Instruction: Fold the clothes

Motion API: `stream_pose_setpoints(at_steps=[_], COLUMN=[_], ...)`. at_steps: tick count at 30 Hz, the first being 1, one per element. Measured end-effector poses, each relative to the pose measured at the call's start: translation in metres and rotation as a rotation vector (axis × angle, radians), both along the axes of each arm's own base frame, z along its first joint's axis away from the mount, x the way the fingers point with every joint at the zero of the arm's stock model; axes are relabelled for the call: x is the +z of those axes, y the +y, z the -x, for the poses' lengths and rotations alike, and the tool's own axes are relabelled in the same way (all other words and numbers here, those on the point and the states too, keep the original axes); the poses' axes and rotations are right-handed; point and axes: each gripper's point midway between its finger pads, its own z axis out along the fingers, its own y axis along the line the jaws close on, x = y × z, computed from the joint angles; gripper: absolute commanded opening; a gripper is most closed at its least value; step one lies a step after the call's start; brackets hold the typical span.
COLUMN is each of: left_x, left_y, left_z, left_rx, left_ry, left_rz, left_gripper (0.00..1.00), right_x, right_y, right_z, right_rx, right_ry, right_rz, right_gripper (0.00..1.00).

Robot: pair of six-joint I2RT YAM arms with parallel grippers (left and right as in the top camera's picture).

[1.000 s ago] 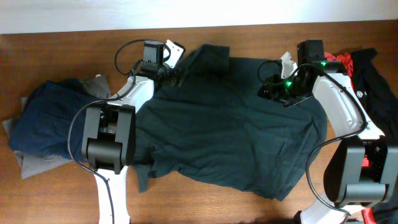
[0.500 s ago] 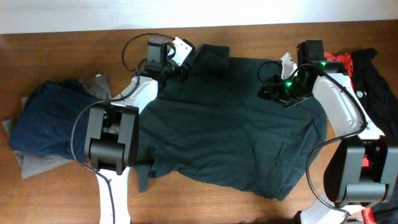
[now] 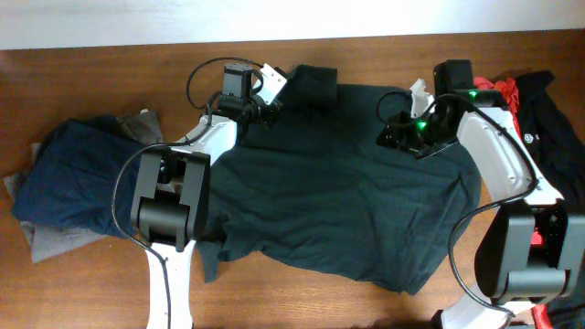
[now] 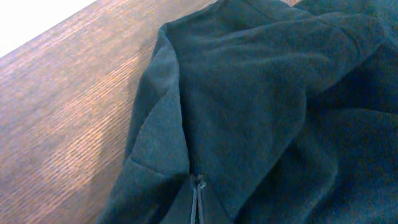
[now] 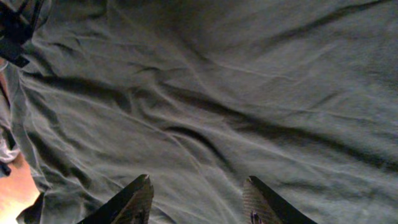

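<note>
A large dark green shirt (image 3: 347, 183) lies spread across the middle of the table. My left gripper (image 3: 271, 108) is at its far left corner, beside a folded-over sleeve (image 3: 315, 84). Seen from the left wrist, that gripper (image 4: 198, 183) is shut, its thin fingertips pressed together on a pinch of the shirt (image 4: 261, 93), with folds running into the tips. My right gripper (image 3: 395, 135) hovers over the shirt's far right part. The right wrist view shows it (image 5: 198, 180) open, with only wrinkled green fabric (image 5: 205, 93) below and nothing between the fingers.
A navy blue piece (image 3: 69, 178) lies on grey fabric (image 3: 50, 239) at the left. Red (image 3: 505, 90) and black (image 3: 553, 119) garments are heaped at the far right, behind the right arm. Bare wood (image 4: 62, 93) borders the shirt's corner.
My left gripper has moved right along the shirt's far edge and closed from wide open onto the fabric. The right arm has barely moved.
</note>
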Motion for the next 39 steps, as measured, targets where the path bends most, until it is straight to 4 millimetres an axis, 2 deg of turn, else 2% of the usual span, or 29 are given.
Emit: stream_pose_setpoints(at_steps=[4, 9, 11, 17, 19, 21, 25, 28, 30, 34, 37, 39], left_x=[0.000, 0.003, 0.007, 0.025, 0.029, 0.031, 0.029, 0.026, 0.025, 0.025, 0.023, 0.020], left_y=[0.004, 0.025, 0.039, 0.103, 0.117, 0.120, 0.095, 0.058, 0.038, -0.005, -0.022, -0.026], left_z=[-0.003, -0.016, -0.024, -0.049, -0.050, -0.048, -0.034, -0.019, -0.012, -0.001, 0.005, 0.006], left_rx=[0.019, 0.103, 0.152, 0.329, 0.321, 0.300, 0.194, 0.082, 0.027, -0.062, -0.094, -0.102], left_ry=[-0.009, -0.040, -0.047, -0.033, -0.008, 0.022, 0.080, 0.102, 0.101, 0.067, 0.055, 0.052], left_rz=[-0.013, -0.055, -0.063, -0.026, 0.017, 0.058, 0.119, 0.119, 0.108, 0.070, 0.041, 0.030], left_gripper=[0.00, 0.00, 0.00, 0.00, 0.15, 0.26, 0.41, 0.44, 0.49, 0.52, 0.52, 0.51], right_x=[0.000, 0.000, 0.000, 0.000, 0.001, 0.001, 0.002, 0.002, 0.002, 0.002, 0.001, 0.001], right_y=[0.009, 0.014, 0.014, 0.014, 0.014, 0.014, 0.014, 0.014, 0.014, 0.014, 0.014, 0.014], right_z=[0.002, 0.003, 0.003, 0.002, 0.000, -0.002, -0.003, -0.003, -0.003, -0.003, -0.001, 0.000], right_rx=[0.023, 0.036, 0.036, 0.036, 0.036, 0.036, 0.036, 0.036, 0.037, 0.037, 0.036, 0.036], right_ry=[0.000, 0.000, 0.000, -0.005, -0.013, -0.021, -0.027, -0.028, -0.028, -0.026, -0.017, -0.013], right_rz=[0.000, 0.000, 0.000, 0.000, 0.000, 0.000, 0.000, 0.000, 0.000, 0.000, 0.000, -0.001], right_gripper=[0.52, 0.52, 0.52, 0.53, 0.53, 0.53, 0.53, 0.53, 0.53, 0.53, 0.53, 0.53])
